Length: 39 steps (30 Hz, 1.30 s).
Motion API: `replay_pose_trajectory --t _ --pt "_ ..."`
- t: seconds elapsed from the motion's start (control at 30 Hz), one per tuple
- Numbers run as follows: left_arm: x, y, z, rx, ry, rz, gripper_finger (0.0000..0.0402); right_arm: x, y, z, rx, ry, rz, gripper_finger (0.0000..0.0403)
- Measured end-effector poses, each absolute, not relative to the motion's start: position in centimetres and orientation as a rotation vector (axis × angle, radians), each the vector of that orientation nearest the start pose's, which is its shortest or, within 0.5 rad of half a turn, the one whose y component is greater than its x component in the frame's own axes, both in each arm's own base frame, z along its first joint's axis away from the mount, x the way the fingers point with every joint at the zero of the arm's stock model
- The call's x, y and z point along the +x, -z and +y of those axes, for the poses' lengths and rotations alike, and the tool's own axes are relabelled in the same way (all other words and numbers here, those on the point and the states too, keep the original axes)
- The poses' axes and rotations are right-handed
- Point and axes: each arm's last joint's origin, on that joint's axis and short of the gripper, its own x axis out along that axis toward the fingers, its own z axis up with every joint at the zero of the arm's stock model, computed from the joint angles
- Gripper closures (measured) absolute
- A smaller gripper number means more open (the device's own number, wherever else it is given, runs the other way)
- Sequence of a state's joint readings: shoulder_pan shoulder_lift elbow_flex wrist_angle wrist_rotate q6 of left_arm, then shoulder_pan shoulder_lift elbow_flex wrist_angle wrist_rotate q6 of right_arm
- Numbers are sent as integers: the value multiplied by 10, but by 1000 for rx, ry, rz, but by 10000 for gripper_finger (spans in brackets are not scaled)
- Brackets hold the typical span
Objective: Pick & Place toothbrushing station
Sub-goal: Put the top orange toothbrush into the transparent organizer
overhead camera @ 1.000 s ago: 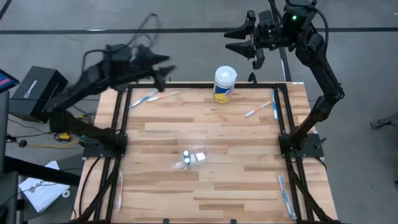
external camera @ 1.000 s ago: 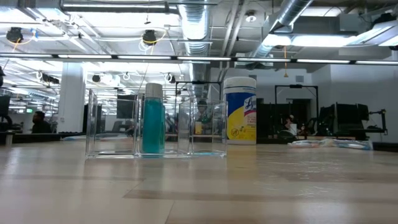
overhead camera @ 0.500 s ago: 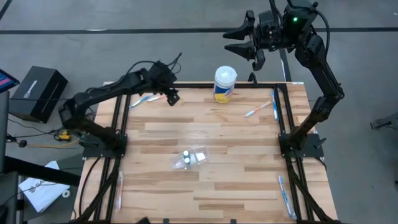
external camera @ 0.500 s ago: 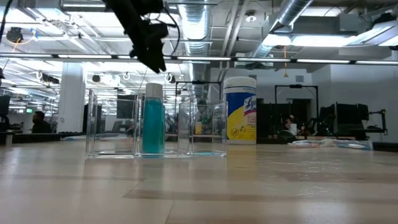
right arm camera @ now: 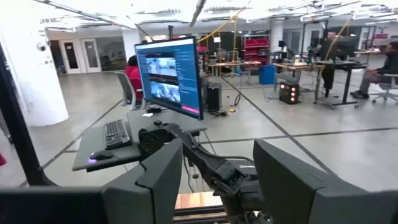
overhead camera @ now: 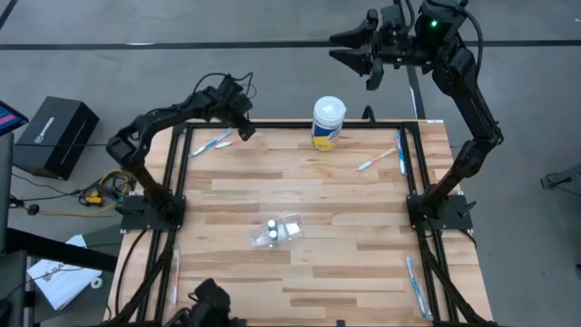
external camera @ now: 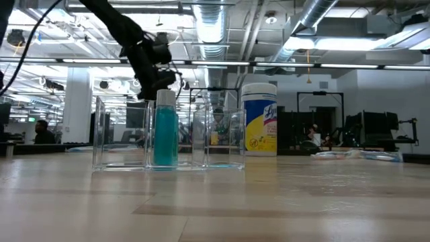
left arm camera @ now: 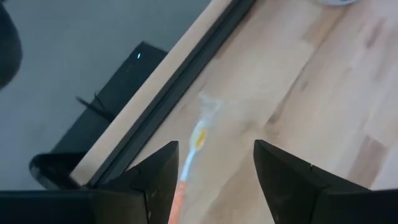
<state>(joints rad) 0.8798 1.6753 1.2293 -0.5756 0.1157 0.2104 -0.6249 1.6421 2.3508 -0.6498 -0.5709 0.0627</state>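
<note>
Toothbrushes [overhead camera: 218, 142] lie at the table's [overhead camera: 309, 195] far left corner, beside the wipes canister [overhead camera: 328, 123]. We see their long axes slanting across the boards, one end toward the canister and the other toward the black left rail. They look slim and pale, one with a blue handle and one orange-red; in the left wrist view the orange one [left arm camera: 189, 163] has a yellow patch near its white bristled end, and it sits between our two dark fingers.

We find the left gripper [overhead camera: 241, 124] hovering just above these brushes, on their canister side, its jaws spread and holding nothing. From the low view we see it hanging [external camera: 154, 74] well beyond the clear organizer [external camera: 169, 138], which holds a teal bottle [external camera: 165, 130].

More toothbrushes [overhead camera: 386, 157] lie on the canister's other side, near the right rail. The right gripper [overhead camera: 359, 50] hangs well beyond the table's far edge, past the canister, fingers parted and empty.
</note>
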Motion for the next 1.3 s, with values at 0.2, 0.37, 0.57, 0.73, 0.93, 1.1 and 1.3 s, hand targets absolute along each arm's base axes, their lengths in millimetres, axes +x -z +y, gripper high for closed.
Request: replay_pose_trajectory --t 0.2,0.37,0.57,0.73,0.93,1.1,1.3 --pt "211 -220 277 -370 -569 993 202 234 -578 -152 37 82 -55 214" --pt "210 -210 278 -424 -524 1016 202 234 -577 -151 39 79 -51 214" --pt "213 -191 281 -460 -507 1075 202 234 -577 -151 37 72 -51 214" --pt "216 -175 285 -440 -529 1148 202 233 -577 -152 36 69 -51 214" --pt "216 -174 293 -427 -547 1148 202 233 -577 -152 38 55 -50 214" --pt "217 -167 294 -457 -515 1156 202 232 -577 -153 39 57 -50 214" --pt "218 -155 295 -492 -495 1179 202 232 -577 -152 68 56 -51 214"
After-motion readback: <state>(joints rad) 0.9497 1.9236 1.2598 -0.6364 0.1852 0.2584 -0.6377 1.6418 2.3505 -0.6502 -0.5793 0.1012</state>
